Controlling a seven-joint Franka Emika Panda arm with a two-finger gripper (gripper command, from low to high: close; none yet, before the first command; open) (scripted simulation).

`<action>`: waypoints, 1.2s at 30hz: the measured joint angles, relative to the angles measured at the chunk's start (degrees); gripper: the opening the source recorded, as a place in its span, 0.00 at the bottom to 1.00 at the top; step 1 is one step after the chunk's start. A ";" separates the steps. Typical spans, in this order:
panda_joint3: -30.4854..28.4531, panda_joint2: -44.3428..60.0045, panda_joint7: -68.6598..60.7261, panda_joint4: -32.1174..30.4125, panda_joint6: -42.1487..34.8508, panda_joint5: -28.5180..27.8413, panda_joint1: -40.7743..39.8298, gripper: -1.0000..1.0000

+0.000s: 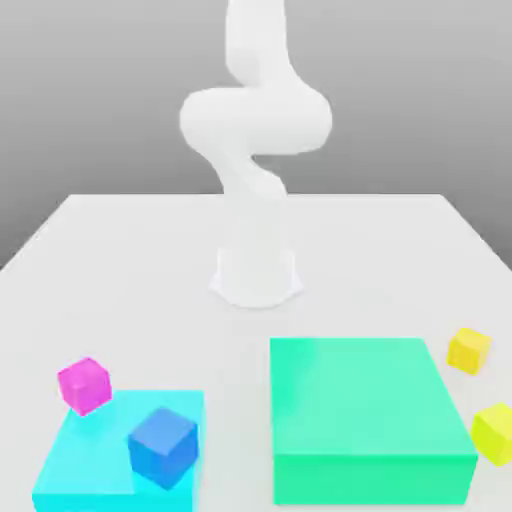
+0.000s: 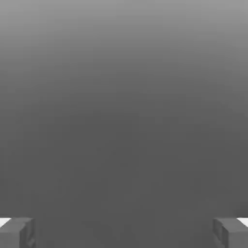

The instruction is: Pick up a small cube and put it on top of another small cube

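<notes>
At the exterior view's right edge: golden-yellow small cube (image 1: 468,351) on table | arm (image 1: 255,130) upright at centre, cube well off | gripper (image 2: 124,232) fingers wide apart, empty

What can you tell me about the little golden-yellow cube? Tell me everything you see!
The golden-yellow cube is small, plain and smooth, with a warm, slightly orange tint and no markings. It sits flat on the white table, turned a bit so one corner faces the camera. It lies on the exterior view's right, beside the big green block without touching it, and apart from the paler greenish-yellow cube. Nothing holds it.
</notes>
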 joint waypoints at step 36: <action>12.43 62.03 31.02 -16.48 34.83 -31.80 32.38 0.00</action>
